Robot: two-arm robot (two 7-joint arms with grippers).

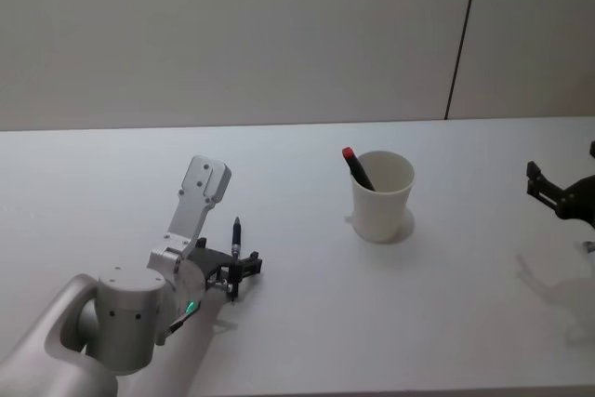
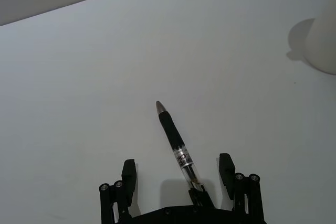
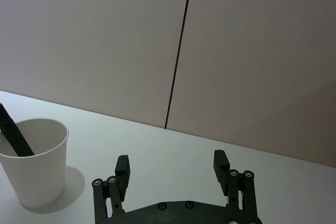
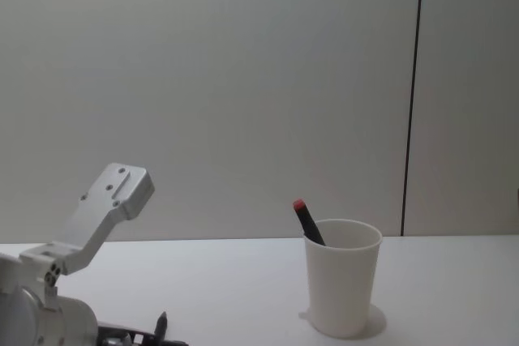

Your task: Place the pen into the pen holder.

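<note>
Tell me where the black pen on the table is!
In the head view the black pen lies on the table on the robot's left, between the open fingers of the left gripper, left of the white pen holder.

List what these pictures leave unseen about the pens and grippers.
Lower part of the red-capped pen: head and chest views, inside the pen holder.
Rear end of the black pen: left wrist view, under the open left gripper body.
Open right gripper: head view, cut by the right edge.

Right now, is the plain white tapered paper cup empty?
No, a black pen with a red cap leans inside the white tapered paper cup, its cap sticking up above the rim.
</note>
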